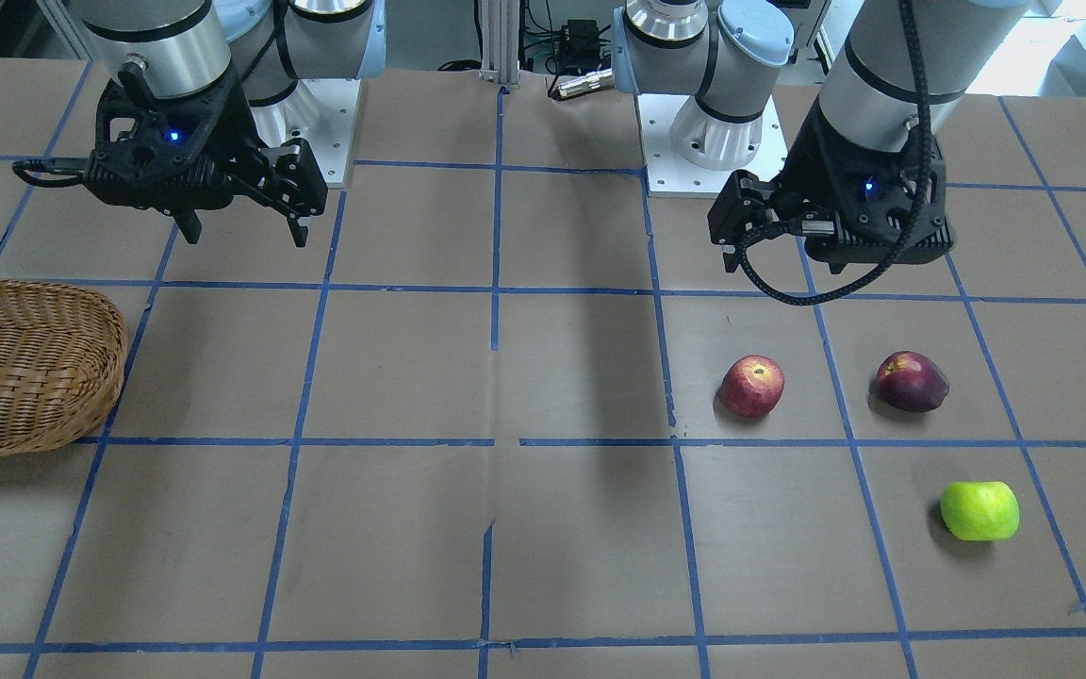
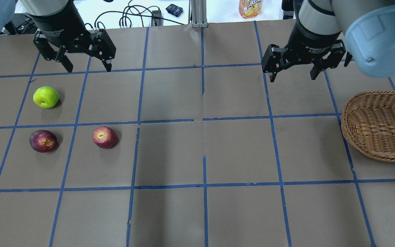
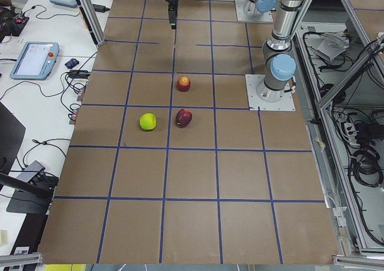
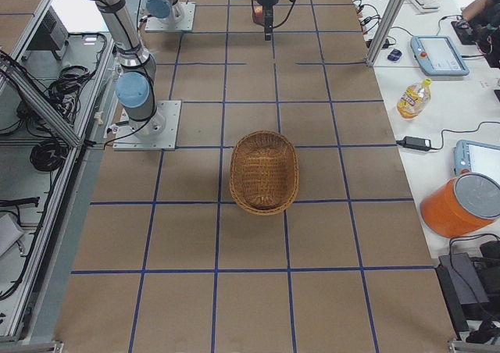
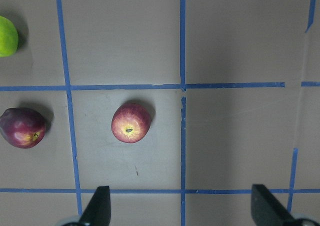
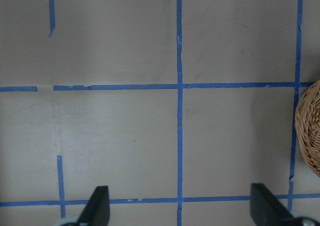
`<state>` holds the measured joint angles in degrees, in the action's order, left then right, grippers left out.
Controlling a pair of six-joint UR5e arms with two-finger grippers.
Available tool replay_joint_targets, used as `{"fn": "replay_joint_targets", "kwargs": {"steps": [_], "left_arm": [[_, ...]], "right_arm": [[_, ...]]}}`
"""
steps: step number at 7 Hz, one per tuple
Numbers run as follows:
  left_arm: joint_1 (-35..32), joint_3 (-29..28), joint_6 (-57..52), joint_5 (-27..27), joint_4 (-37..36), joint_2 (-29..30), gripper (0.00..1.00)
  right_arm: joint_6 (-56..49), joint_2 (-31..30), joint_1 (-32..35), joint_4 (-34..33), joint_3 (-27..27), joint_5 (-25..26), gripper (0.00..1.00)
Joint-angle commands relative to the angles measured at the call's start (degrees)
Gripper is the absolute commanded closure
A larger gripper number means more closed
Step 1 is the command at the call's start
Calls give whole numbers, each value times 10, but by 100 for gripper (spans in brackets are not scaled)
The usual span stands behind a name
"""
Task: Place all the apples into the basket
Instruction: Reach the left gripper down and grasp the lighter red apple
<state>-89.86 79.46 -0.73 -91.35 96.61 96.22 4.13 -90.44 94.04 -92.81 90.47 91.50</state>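
Three apples lie on the brown table on my left side: a red one (image 2: 105, 137), a dark maroon one (image 2: 43, 140) and a lime green one (image 2: 46, 97). My left gripper (image 2: 88, 68) is open and empty, held high short of the green apple. In the left wrist view its gripper (image 5: 182, 207) is short of the red apple (image 5: 131, 123), with the maroon apple (image 5: 22, 128) and green apple (image 5: 6, 36) at the left. The wicker basket (image 2: 372, 151) stands empty at the far right. My right gripper (image 2: 292, 77) is open and empty, to the left of the basket (image 6: 310, 131).
Blue tape lines grid the table. The arms' white base plates (image 1: 694, 141) sit at the robot's edge. Beyond the table's far edge are a yellow bottle (image 2: 250, 7) and cables; the side table holds tablets and an orange bucket (image 4: 465, 205).
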Motion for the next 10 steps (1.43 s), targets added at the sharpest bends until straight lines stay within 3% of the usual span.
{"fn": "replay_joint_targets", "kwargs": {"steps": [1,3,4,5,6,7,8,10], "left_arm": [[-1,10,-2,6,-1,-4,0],[10,23,-62,-1,2,-7,0],[43,56,-89,4,-8,2,0],[85,110,-98,6,-98,28,0],[95,181,-102,15,-146,32,0],[105,244,-135,16,-251,39,0],[105,295,-132,16,-310,50,0],[107,357,-133,16,-405,82,0]], "right_arm": [[0,0,0,0,0,0,0],[0,0,0,0,1,0,0],[0,0,0,0,1,0,0],[0,0,0,0,1,0,0],[0,0,0,0,1,1,0],[0,1,0,0,1,1,0],[0,1,0,0,0,1,0],[0,1,0,0,-1,0,0]]}}
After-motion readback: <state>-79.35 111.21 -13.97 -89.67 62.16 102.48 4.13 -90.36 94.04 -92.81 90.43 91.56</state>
